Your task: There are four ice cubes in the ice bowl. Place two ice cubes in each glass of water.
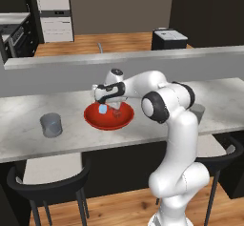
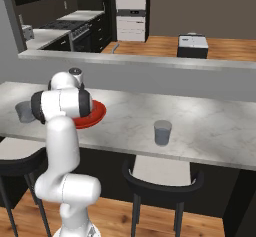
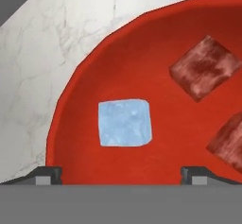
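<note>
The red ice bowl (image 1: 91, 118) sits on the marble counter, also seen from the right base camera (image 2: 98, 112) and up close from the hand (image 3: 85, 86). A pale blue ice cube (image 3: 125, 123) lies in it, centred between my fingertips (image 3: 47, 175) and just beyond them. Two more ice cubes (image 3: 204, 68) (image 3: 229, 140) look see-through red against the bowl. My gripper (image 1: 109, 106) hangs open just above the bowl, pointing down, holding nothing. One glass of water (image 1: 51, 124) stands left of the bowl, another (image 2: 162, 132) to its right.
A raised grey ledge (image 1: 119, 58) runs along the far side of the counter. Black stools (image 1: 47, 177) stand under the near edge. My own arm (image 2: 62, 103) blocks most of the bowl in the right base view.
</note>
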